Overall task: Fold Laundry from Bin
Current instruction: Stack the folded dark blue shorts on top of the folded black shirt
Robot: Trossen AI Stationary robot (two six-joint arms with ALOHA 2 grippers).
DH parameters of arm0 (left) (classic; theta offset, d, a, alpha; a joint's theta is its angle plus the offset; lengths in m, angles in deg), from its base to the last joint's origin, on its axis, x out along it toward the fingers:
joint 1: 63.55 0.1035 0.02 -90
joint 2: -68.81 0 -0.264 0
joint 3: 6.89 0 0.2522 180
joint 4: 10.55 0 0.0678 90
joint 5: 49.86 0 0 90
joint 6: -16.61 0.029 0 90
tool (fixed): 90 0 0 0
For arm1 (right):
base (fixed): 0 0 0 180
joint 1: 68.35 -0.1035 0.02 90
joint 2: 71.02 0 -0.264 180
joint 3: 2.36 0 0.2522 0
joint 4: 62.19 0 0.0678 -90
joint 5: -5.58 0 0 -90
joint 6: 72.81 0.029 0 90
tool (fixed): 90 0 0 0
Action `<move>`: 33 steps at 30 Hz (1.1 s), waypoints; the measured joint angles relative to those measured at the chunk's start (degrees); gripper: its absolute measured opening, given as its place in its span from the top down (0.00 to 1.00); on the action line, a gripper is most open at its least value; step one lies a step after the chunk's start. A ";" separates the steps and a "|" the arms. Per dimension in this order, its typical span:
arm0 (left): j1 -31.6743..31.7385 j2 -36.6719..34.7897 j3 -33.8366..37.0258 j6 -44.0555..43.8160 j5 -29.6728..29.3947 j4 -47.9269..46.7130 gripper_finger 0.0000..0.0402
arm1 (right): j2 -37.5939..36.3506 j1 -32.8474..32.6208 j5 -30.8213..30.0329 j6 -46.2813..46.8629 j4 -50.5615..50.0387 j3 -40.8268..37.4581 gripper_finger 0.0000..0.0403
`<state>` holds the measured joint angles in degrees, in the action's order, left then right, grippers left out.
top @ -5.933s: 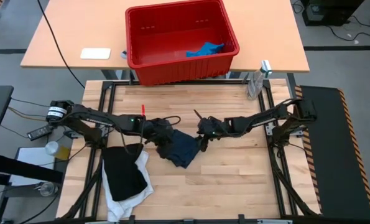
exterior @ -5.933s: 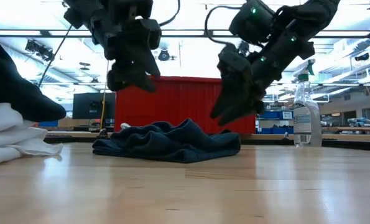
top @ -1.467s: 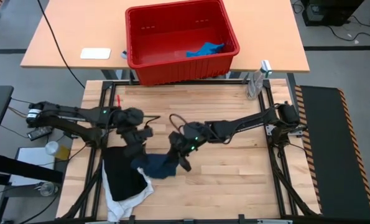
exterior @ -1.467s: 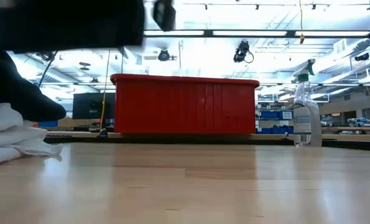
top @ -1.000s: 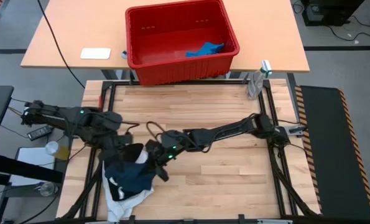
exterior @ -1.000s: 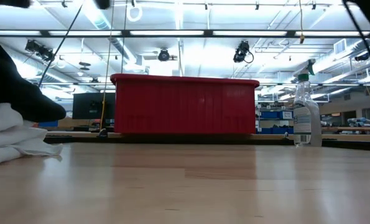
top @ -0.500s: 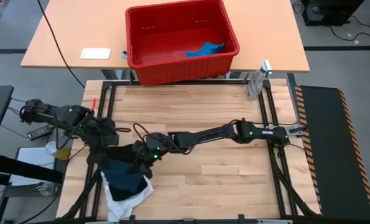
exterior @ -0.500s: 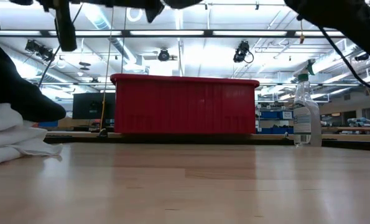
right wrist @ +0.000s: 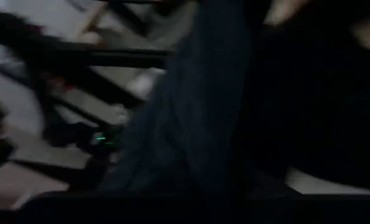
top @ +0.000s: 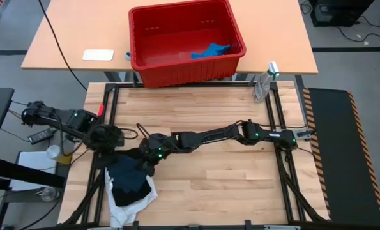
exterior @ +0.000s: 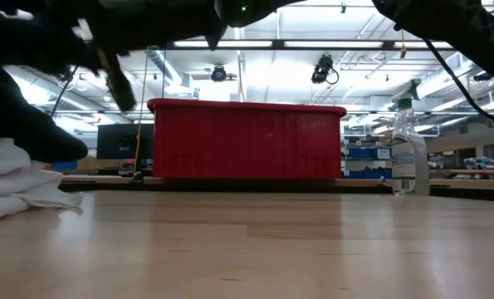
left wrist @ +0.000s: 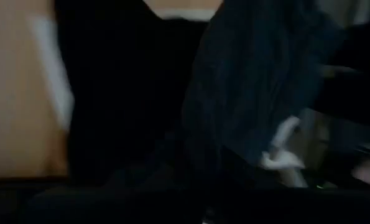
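Wooden slatted table (top: 215,185) on a black frame, tan desk behind it, open workshop with strip lights beyond in the low view. Left side: stack of laundry at the table's left front corner, white garment (top: 129,206) at bottom, black garment (top: 116,171) on it, dark navy garment (top: 132,182) on top. Left gripper (top: 116,142) sits at the stack's far edge; pinched nearly shut, can't tell if any cloth is in it. Right gripper (top: 150,156) reaches right across to the navy piece; whether it is open or has hold, cannot tell. Further right, red bin (top: 235,30) on the desk, well apart from the stack, small bright blue garment (top: 210,50) left inside. Spray bottle (top: 264,83) at the table's right far corner. Judgement: all cloth is light, limp, bunches and drapes; best pinched at a hem or corner.
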<state>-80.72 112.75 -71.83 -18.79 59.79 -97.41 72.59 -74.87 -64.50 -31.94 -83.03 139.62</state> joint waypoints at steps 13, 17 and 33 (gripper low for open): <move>0.00 3.62 0.04 1.59 -10.79 0.02 0.74 | -0.07 0.50 8.43 10.36 -2.46 -0.02 0.67; 0.03 3.07 -0.02 2.77 -10.20 -0.11 0.54 | -0.07 -0.65 7.28 13.57 -1.74 -0.04 0.71; -9.83 3.24 -13.11 -16.21 -12.53 -0.28 0.47 | -0.07 -2.22 -9.90 41.55 9.74 -0.09 0.90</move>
<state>-90.56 115.99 -84.94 -35.00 47.25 -97.69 72.53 -77.10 -74.40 9.61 -73.29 139.54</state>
